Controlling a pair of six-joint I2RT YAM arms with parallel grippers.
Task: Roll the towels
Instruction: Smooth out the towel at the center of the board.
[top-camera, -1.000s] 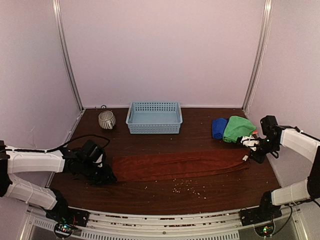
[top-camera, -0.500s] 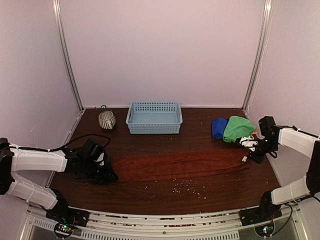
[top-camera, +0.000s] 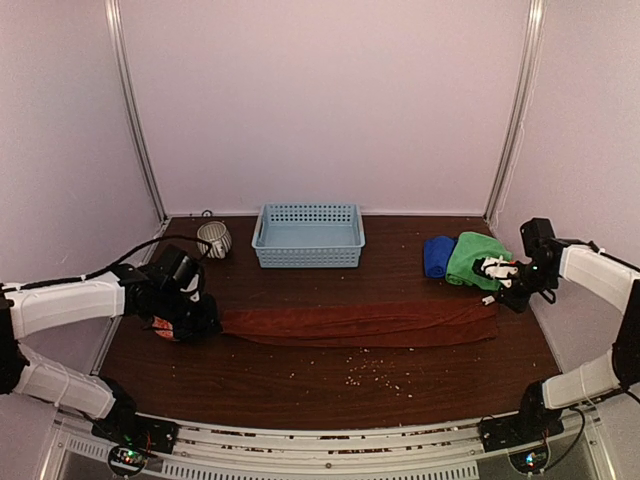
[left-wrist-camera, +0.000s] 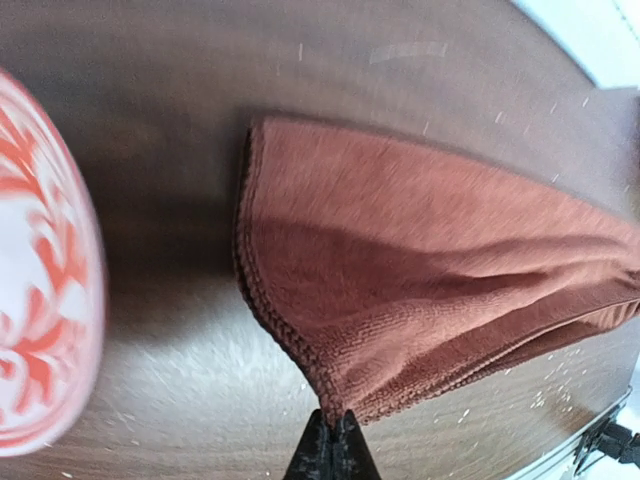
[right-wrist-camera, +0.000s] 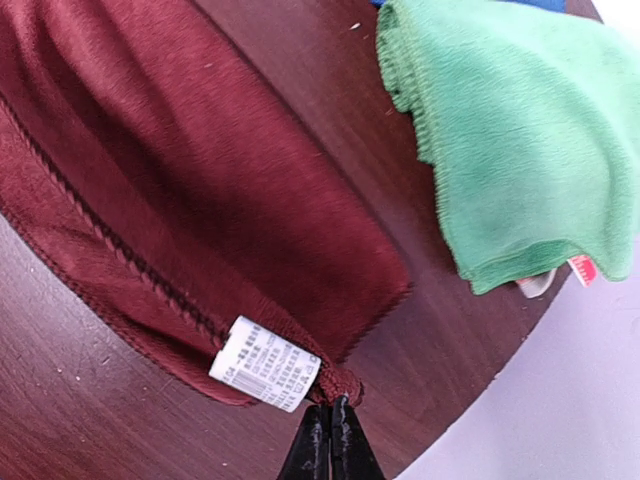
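A rust-red towel (top-camera: 360, 323) lies stretched in a long band across the table. My left gripper (top-camera: 205, 322) is shut on its left corner; in the left wrist view the tips (left-wrist-camera: 333, 432) pinch the hem of the towel (left-wrist-camera: 420, 290). My right gripper (top-camera: 497, 293) is shut on the right corner, and its tips (right-wrist-camera: 330, 418) clamp the towel (right-wrist-camera: 170, 180) beside a white label (right-wrist-camera: 265, 365). A green towel (top-camera: 475, 257) (right-wrist-camera: 520, 140) and a blue towel (top-camera: 437, 256) lie folded at the back right.
A light blue lattice basket (top-camera: 308, 236) stands at the back centre, with a striped cup (top-camera: 212, 240) to its left. A round orange-and-white patterned object (left-wrist-camera: 40, 290) (top-camera: 160, 326) sits just left of the left gripper. Crumbs (top-camera: 370, 372) dot the table's front.
The left gripper shut on the towel's left corner. Both arms drew back from the front edge, and the red towel's front edge came back with them, leaving a narrower band.
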